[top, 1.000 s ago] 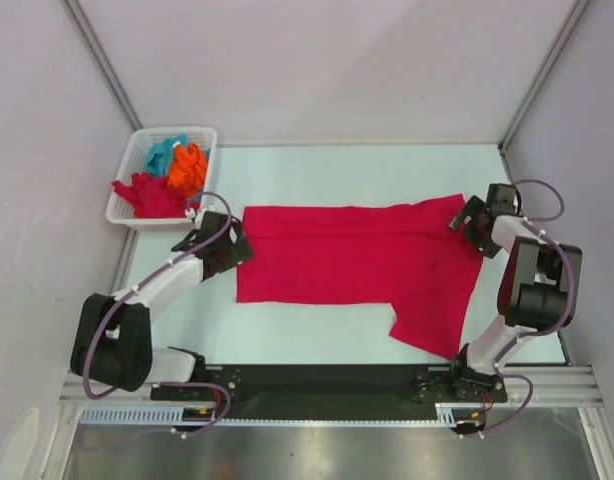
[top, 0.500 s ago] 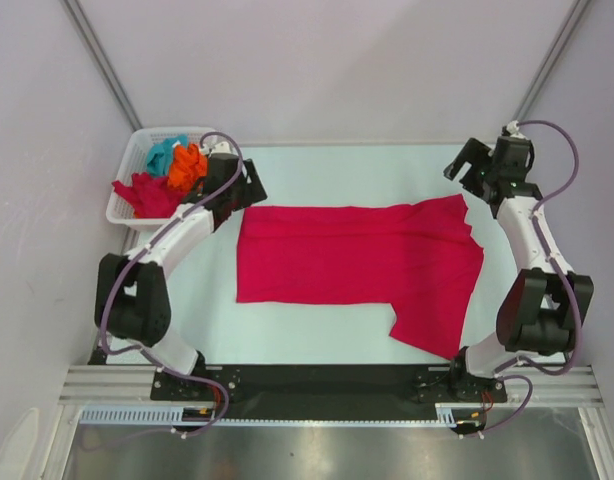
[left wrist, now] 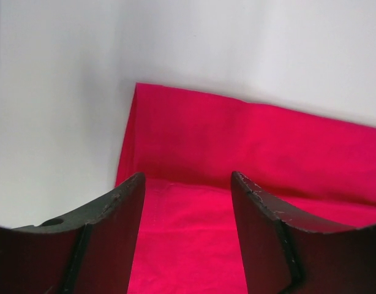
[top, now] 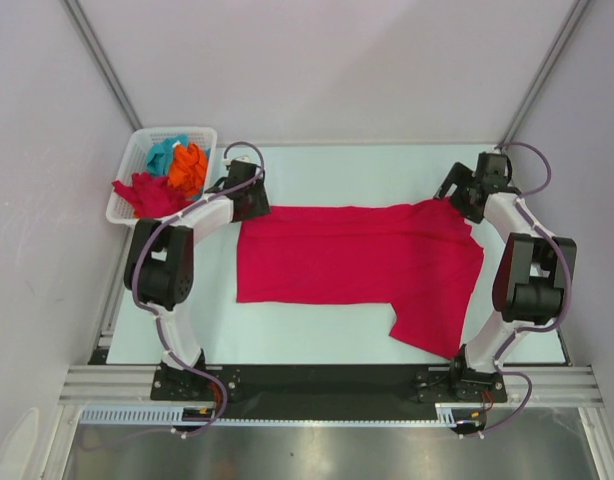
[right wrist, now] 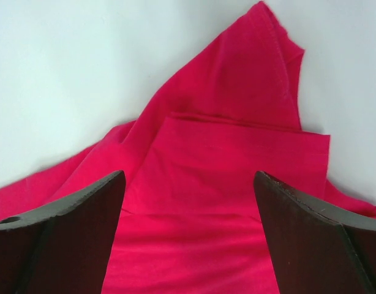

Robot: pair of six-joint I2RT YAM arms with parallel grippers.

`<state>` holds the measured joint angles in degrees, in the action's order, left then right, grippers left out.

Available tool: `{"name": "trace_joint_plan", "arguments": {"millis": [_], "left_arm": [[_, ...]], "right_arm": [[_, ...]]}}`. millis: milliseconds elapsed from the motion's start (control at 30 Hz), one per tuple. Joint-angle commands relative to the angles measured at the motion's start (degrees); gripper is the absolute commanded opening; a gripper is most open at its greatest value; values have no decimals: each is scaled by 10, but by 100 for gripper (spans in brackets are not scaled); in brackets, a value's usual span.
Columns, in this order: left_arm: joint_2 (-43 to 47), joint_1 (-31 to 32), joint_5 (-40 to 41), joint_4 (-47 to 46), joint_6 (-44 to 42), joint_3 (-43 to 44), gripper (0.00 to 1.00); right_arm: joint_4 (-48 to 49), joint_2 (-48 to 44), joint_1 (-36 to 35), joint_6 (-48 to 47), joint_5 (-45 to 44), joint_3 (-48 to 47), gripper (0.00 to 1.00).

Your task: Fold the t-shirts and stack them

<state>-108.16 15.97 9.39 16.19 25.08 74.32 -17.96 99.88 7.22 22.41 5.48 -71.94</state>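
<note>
Beneath left gripper (left wrist: pixel 188 177), crimson t-shirt (left wrist: pixel 267 141) corner

No text, brand or number could be read (in any view). The crimson t-shirt (top: pixel 357 255) showed plain cloth.

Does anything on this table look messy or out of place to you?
Two things. The big red shirt lies unevenly: its right end is rumpled, with one flap trailing toward the near edge. And in the white basket, another red shirt spills over the rim instead of sitting inside.
</note>
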Motion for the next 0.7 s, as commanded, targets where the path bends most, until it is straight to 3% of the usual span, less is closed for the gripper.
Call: {"name": "trace_joint_plan", "arguments": {"millis": [0, 400, 667], "left_arm": [[-14, 4, 42, 8, -21, 27, 63], [-23, 3, 61, 10, -16, 13, 54], [-25, 4, 66, 14, -16, 6, 62]], "right_arm": [[20, -8, 6, 3, 8, 7, 92], [16, -6, 5, 4, 5, 17, 91], [10, -12, 6, 1, 0, 26, 91]]}}
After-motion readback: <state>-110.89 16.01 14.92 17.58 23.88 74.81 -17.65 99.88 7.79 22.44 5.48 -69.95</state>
